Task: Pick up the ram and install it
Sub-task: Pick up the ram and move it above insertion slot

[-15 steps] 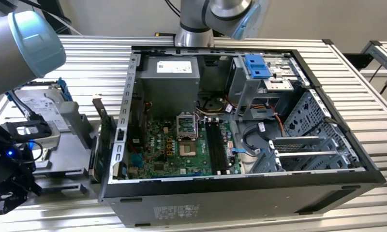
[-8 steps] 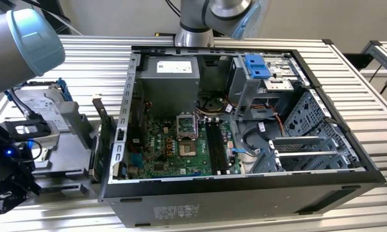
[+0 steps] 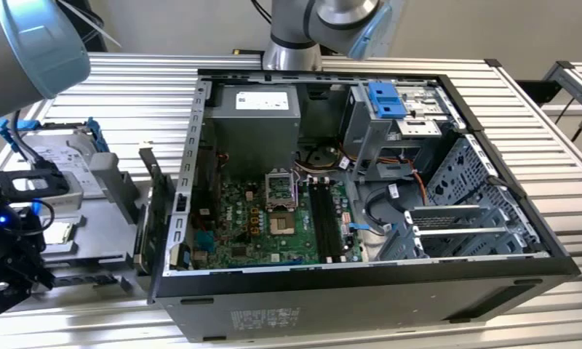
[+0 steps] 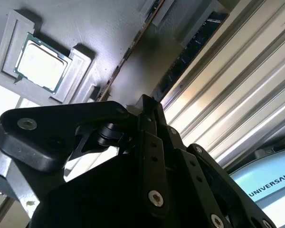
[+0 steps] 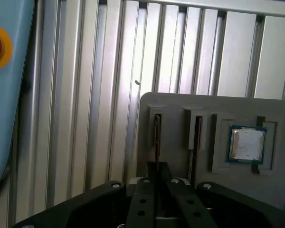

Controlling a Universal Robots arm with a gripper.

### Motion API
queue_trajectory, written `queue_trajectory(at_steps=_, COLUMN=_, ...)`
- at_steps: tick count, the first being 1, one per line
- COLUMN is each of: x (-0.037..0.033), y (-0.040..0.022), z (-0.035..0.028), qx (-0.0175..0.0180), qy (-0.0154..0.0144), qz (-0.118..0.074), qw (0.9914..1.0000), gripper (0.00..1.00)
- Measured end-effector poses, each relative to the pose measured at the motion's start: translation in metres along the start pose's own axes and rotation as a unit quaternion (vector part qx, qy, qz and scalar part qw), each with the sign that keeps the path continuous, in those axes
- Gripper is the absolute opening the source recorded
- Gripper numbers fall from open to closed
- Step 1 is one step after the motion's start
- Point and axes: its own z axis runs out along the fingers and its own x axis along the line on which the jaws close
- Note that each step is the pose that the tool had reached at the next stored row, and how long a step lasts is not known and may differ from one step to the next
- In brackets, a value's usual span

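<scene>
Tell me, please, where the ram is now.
In the first wrist view the ram stands edge-on in the grey tray, in the slot farthest from the chip, ahead of the gripper.

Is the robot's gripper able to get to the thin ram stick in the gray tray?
Probably yes. In the first wrist view the gripper sits right by the ram standing in the tray, lined up with its thin edge; nothing lies between them.
</scene>
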Motion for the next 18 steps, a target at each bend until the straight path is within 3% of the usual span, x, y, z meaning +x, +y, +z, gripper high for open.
queue_trajectory(at_steps=18, x=0.0, y=0.0001, z=-0.005, qx=-0.0002, qy=0.0001, qz=0.0, qw=1.0, gripper=0.0)
